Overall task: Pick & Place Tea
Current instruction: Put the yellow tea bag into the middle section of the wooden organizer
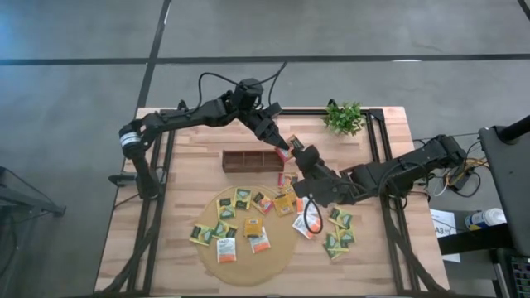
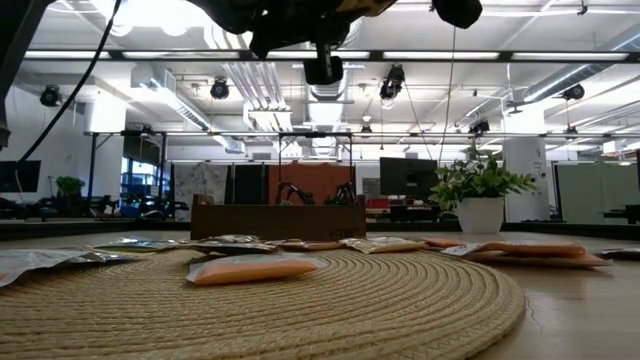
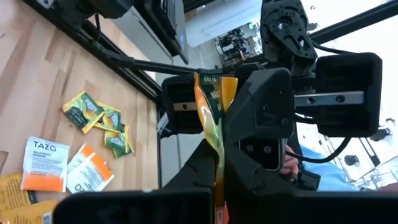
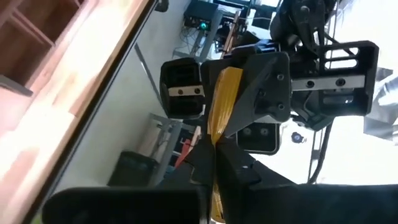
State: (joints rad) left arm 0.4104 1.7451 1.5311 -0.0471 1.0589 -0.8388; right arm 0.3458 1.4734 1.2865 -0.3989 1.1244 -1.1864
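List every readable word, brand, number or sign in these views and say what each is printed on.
"TAZO": on a white-and-orange tea sachet lying on the table, left wrist view.
Small lines under "TAZO" on that sachet: too small to read.
Print on the sachet pinched between both grippers: blurred, unreadable.
Print on the yellow and green sachets: too small to read.
High, low and right wrist views: nothing legible.

Sachets [image 1: 240, 225] on mat [image 1: 281, 252]; tray [image 1: 248, 161] behind; plant [image 1: 344, 117] back right.

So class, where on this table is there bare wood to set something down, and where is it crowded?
Bare: left of the tray, and between the tray and the plant. Crowded: the round mat and the wood right of it, strewn with tea sachets.
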